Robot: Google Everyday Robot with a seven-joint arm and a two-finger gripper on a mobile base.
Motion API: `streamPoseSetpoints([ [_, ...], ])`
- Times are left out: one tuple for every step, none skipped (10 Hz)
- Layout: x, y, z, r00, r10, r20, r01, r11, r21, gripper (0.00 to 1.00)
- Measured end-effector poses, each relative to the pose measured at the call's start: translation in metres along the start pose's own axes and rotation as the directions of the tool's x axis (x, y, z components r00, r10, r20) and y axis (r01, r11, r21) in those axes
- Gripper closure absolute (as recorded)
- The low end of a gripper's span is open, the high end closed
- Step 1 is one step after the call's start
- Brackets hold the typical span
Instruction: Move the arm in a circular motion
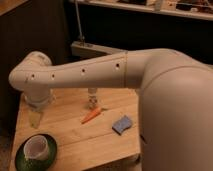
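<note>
Camera view: cream-white tubular arm (80, 75), tan jaws near green plate (19, 159).

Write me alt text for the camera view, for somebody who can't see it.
A thick cream-white robot arm reaches leftward across a wooden table, its elbow bent so the tan gripper points down at the table's left side. On the table lie a carrot, a blue sponge and a white cup on a green plate.
</note>
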Motion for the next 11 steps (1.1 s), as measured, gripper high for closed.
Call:
streamPoseSetpoints([
  [-0.007,-0.027,-0.001,1.000,-0.004,-0.008,0.004,1.000,0.004,0.20],
  [-0.010,-0.047,-0.003,1.000,-0.004,-0.011,0.004,1.000,0.010,0.20],
  [-0.009,-0.075,-0.007,1.000,0.006,-0.014,-0.006,1.000,0.015,0.20],
  [-0.003,-0.098,-0.011,1.000,0.020,-0.017,-0.020,1.000,0.017,0.20],
  [0.010,-0.129,-0.017,0.999,0.044,-0.019,-0.044,0.999,0.018,0.20],
  [0.020,-0.145,-0.019,0.998,0.062,-0.020,-0.062,0.998,0.018,0.20],
  [0.042,-0.171,-0.023,0.995,0.099,-0.022,-0.098,0.995,0.018,0.20],
  [0.066,-0.190,-0.027,0.991,0.132,-0.025,-0.131,0.991,0.021,0.20],
  [0.088,-0.201,-0.031,0.987,0.159,-0.029,-0.159,0.987,0.021,0.20],
  [0.127,-0.213,-0.038,0.977,0.210,-0.035,-0.210,0.978,0.022,0.20],
  [0.148,-0.216,-0.041,0.971,0.237,-0.034,-0.236,0.971,0.022,0.20],
])
